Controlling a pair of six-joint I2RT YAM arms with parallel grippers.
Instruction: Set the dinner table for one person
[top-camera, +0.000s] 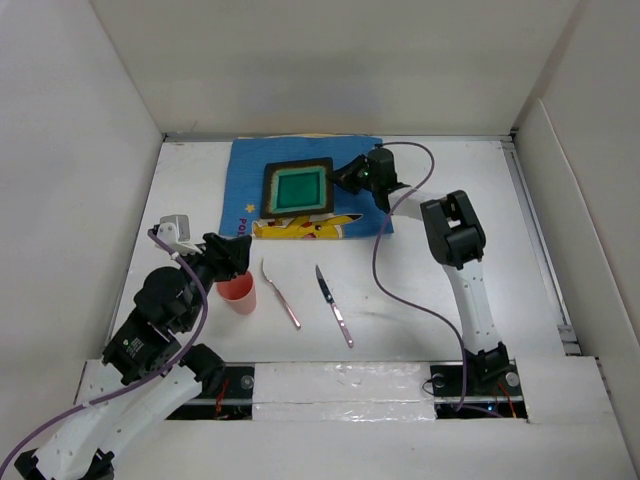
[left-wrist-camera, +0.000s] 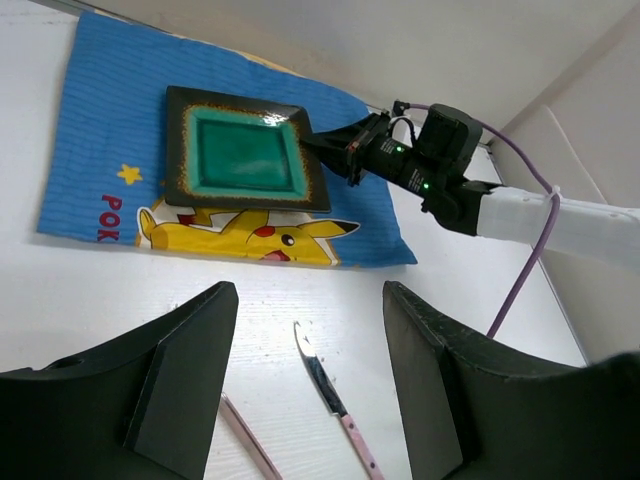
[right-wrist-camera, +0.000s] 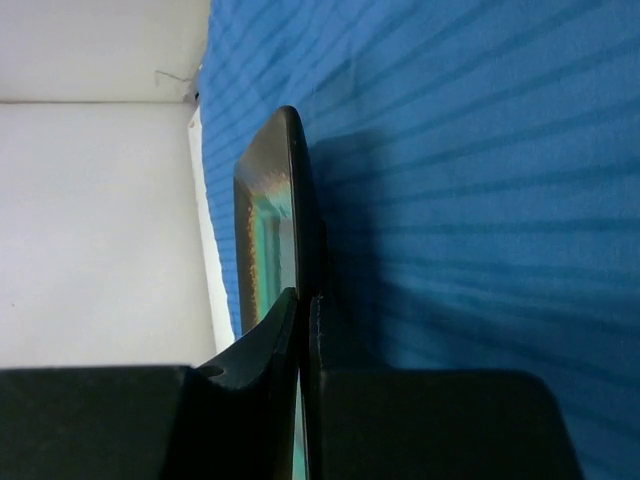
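White walls box in the dinner table (top-camera: 430, 300). At upper centre the right gripper (top-camera: 347, 176) is clamped on the right rim of the square green plate (top-camera: 297, 187), which lies on the blue placemat (top-camera: 245, 170). The left gripper (top-camera: 232, 256) sits by the pink cup (top-camera: 238, 293) at lower left. In the left wrist view its 2 fingers (left-wrist-camera: 190, 380) stand apart with nothing between them. In the right wrist view the pinch looks thin, so the plate could slip or drag the placemat.
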